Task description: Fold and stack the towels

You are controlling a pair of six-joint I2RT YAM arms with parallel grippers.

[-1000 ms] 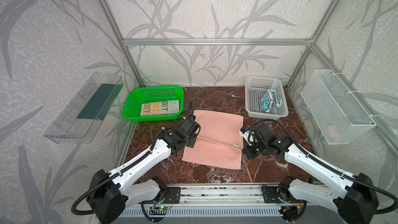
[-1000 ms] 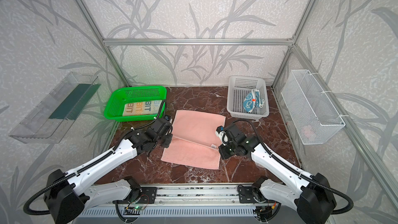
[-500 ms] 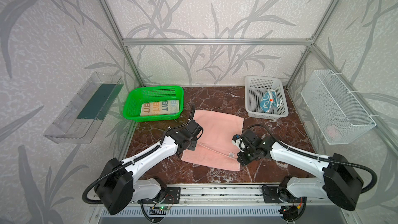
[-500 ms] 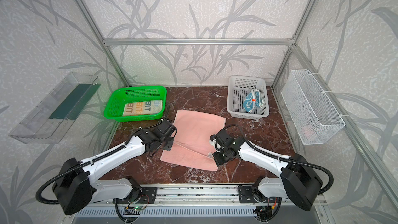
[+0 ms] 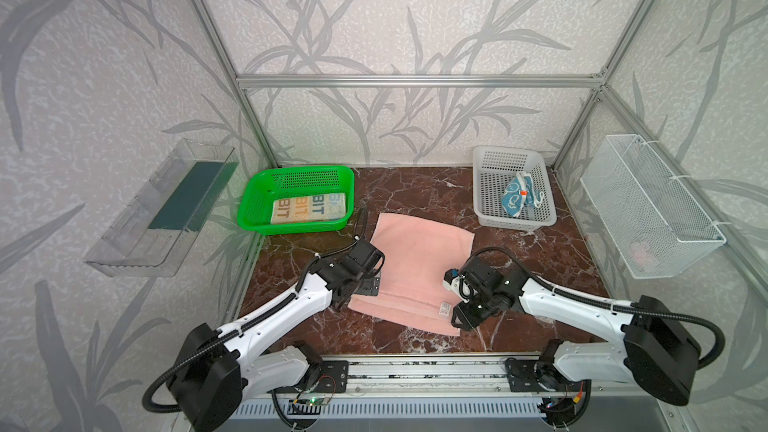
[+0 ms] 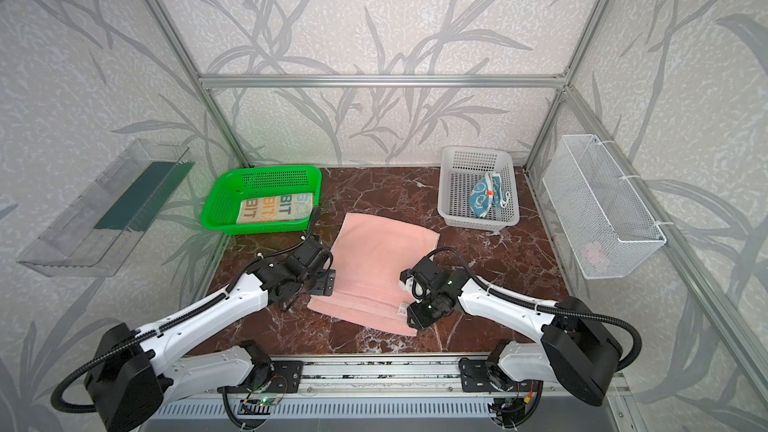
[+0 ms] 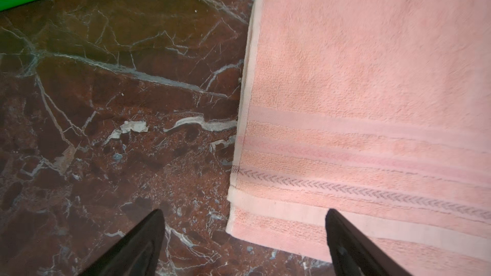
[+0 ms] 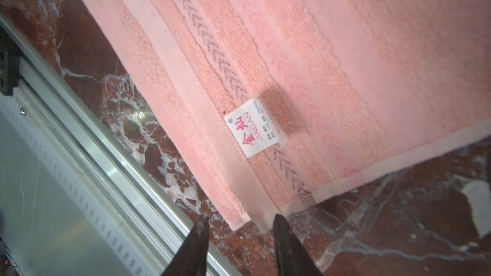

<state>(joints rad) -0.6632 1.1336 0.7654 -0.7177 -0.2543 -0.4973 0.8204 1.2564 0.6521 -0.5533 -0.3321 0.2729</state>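
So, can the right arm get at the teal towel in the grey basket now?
Probably yes. The teal towel lies in the open-topped grey basket on the same side as the right arm, with only bare tabletop between them. The jaws stand apart and hold nothing.

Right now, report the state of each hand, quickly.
Left hand: open wide, holding nothing, at the edge of the pink towel.
Right hand: open, holding nothing, fingertips either side of that towel's corner.
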